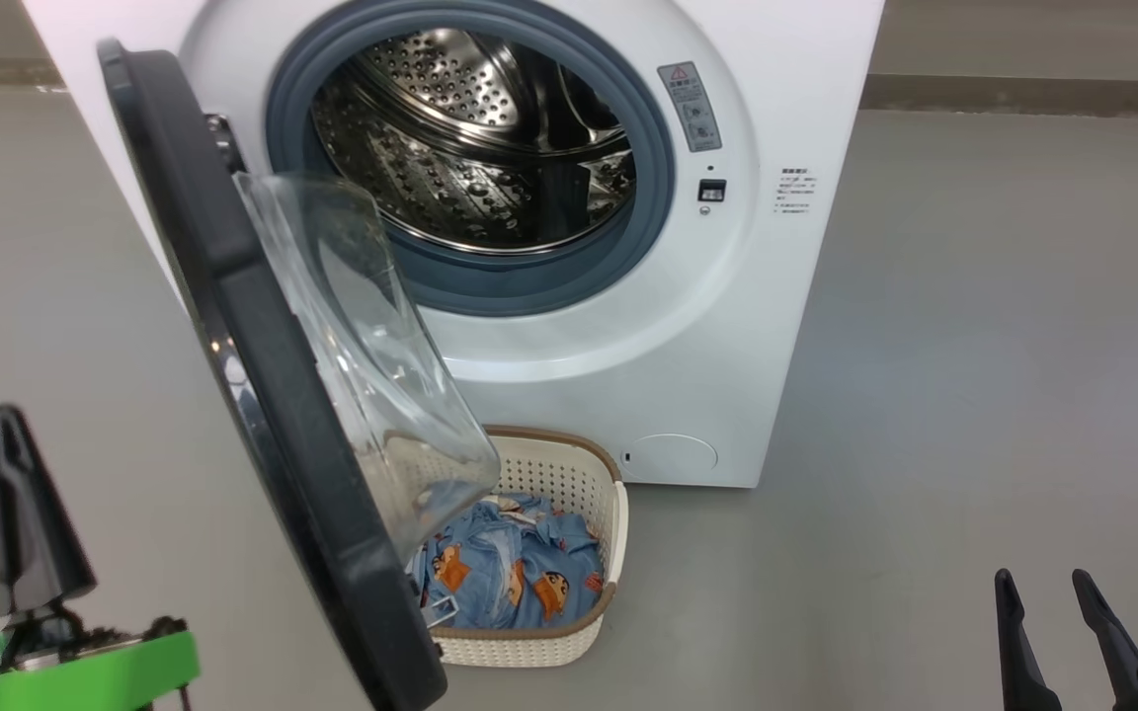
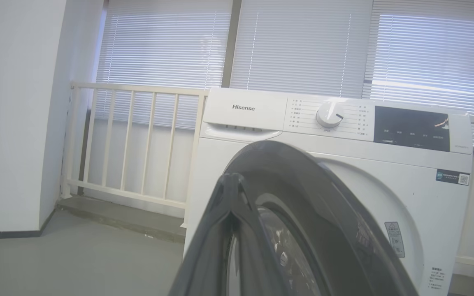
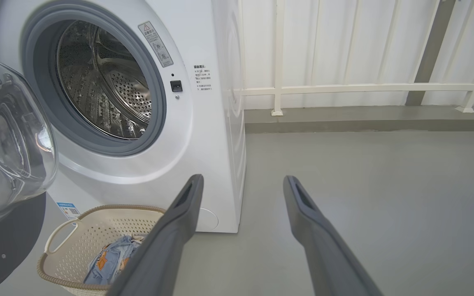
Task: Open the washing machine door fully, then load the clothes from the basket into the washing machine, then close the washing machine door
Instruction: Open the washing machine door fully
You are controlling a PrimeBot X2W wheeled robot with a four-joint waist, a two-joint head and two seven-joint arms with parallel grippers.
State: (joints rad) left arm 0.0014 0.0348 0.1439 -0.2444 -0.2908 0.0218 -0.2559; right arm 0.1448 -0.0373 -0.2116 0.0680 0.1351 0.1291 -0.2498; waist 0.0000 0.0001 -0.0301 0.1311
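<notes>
White metal forms the body of the washing machine (image 1: 727,326), which stands on a grey floor (image 1: 974,395). Its round door (image 1: 263,395) is open and swings out to the robot's left side, so the dark grey inner frame and the clear glass bowl (image 1: 371,375) face the opening. Inside the grey rubber ring (image 1: 653,197), the steel drum (image 1: 470,148) with its many small holes can be seen, and no clothes are visible in it.

In the head view the cream basket (image 1: 569,474) sits on the floor just in front of the machine, below the opening, and the glass bowl of the door covers its left part. The light blue clothes (image 1: 520,573) with orange figures lie in a heap inside the basket.

At the lower left of the head view, the left gripper (image 1: 11,513) is apart from the door. Its two dark fingers are pressed together and nothing is between them. In the left wrist view the closed fingertips (image 2: 231,179) point toward the black outer face of the door.

At the lower right of the head view, the right gripper (image 1: 1042,583) is well apart from the basket. Its fingers are spread wide and hold nothing. In the right wrist view they point at the floor beside the machine, with a white railing (image 3: 344,88) behind.
</notes>
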